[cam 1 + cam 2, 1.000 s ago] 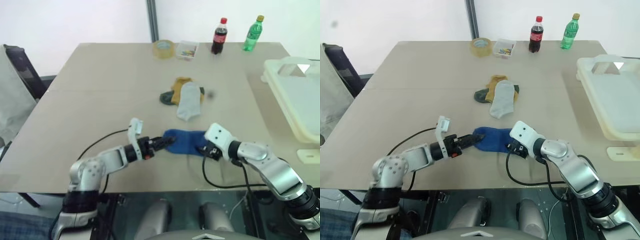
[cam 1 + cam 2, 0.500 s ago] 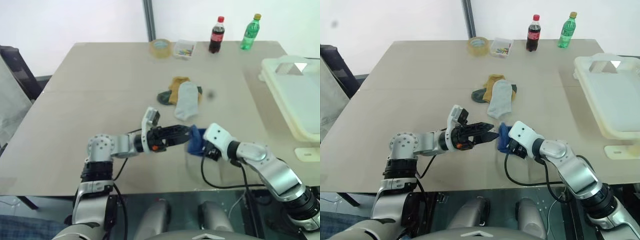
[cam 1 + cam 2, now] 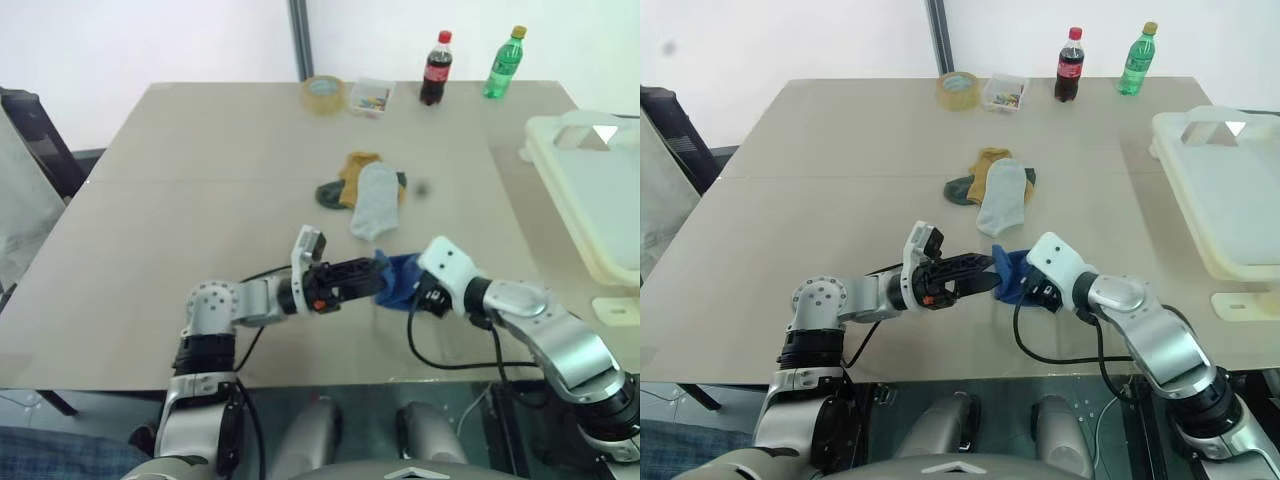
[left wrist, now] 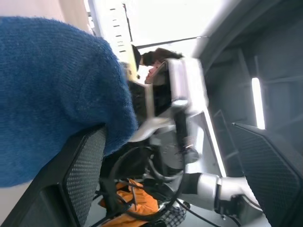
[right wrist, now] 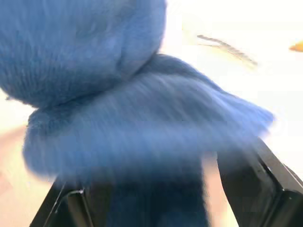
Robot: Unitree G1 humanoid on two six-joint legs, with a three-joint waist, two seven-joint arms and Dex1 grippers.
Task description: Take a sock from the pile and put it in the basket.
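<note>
Right gripper (image 3: pixel 1025 288): fingers part open around a bunched blue sock (image 3: pixel 1012 273), which sits lifted just off the tabletop (image 3: pixel 820 180) near the front edge. Left gripper (image 3: pixel 985 272): fingers spread wide, tips at the sock's near side, one finger pad (image 4: pixel 80 175) lying under the blue knit in the left wrist view; no grip closed there, by the look of it. Pile (image 3: pixel 992 192): mustard, grey and dark green socks, mid-tabletop, apart from the blue one. Basket (image 3: pixel 1225 190): cream tub at the right edge, well apart from both grippers; no sock visible in the part shown. Status, as judged: picking is not done, no sock gripped yet; carrying across to the right and dropping into the basket remain. Far edge: tape roll (image 3: pixel 958 88), small clear box (image 3: pixel 1002 93), two bottles (image 3: pixel 1068 66), none involved.
</note>
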